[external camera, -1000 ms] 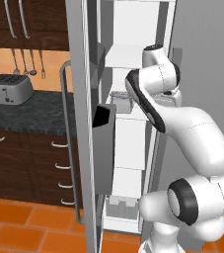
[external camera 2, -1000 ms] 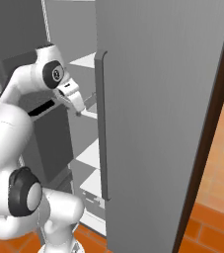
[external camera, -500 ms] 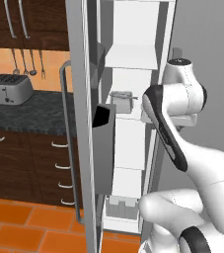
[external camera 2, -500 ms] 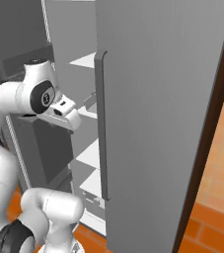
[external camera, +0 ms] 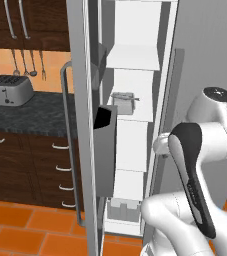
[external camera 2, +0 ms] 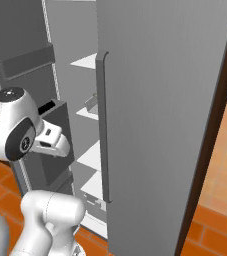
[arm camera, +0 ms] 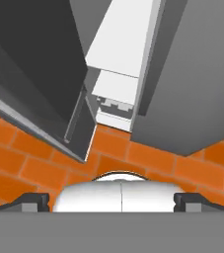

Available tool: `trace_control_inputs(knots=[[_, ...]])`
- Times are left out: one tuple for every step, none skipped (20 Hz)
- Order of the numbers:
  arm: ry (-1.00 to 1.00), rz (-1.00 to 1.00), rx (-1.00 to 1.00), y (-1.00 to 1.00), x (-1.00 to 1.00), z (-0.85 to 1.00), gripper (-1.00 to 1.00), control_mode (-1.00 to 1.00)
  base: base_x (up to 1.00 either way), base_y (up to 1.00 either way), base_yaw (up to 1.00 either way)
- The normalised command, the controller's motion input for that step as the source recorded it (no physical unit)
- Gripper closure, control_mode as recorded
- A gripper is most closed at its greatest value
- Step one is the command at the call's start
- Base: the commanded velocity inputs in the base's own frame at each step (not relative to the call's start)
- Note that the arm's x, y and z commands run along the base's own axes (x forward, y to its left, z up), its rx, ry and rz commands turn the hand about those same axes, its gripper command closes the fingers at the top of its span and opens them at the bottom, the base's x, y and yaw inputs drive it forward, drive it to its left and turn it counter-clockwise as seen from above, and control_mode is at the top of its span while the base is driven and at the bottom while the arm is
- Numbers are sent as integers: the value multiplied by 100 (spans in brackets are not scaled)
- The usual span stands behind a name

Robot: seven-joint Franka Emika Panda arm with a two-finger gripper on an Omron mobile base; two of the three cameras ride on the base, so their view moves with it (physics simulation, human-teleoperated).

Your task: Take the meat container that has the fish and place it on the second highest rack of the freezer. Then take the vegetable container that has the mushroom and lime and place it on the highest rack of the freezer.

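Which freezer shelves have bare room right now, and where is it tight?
The highest rack looks bare. The second highest rack already holds a container toward its left side, with bare white beside it. The lower shelves look bare, except the bottom one, which holds a small notched tray or box. The gap between the doors is narrow, so entry is tight.

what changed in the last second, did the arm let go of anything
The arm pulled back out of the freezer and folded low; the gripper now points at the floor. A container stays on a shelf. No release is visible.
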Motion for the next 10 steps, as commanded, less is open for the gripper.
trace_control_inputs(knots=[[-17,17,0,0,-71,0,-100,-100,0,0,0],[-13,14,0,0,-47,0,-100,-100,0,0,0],[-13,12,0,0,-34,0,-100,-100,0,0,0],[-14,10,0,0,-29,0,-100,-100,0,0,0],[-2,3,0,0,-11,0,-100,-100,0,0,0],[0,0,0,0,-1,0,-100,-100,0,0,0],[0,0,0,0,0,0,-100,-100,0,0,0],[0,0,0,0,0,0,-100,-100,0,0,0],[0,0,0,0,0,0,-100,-100,0,0,0],[0,0,0,0,0,0,-100,-100,0,0,0]])
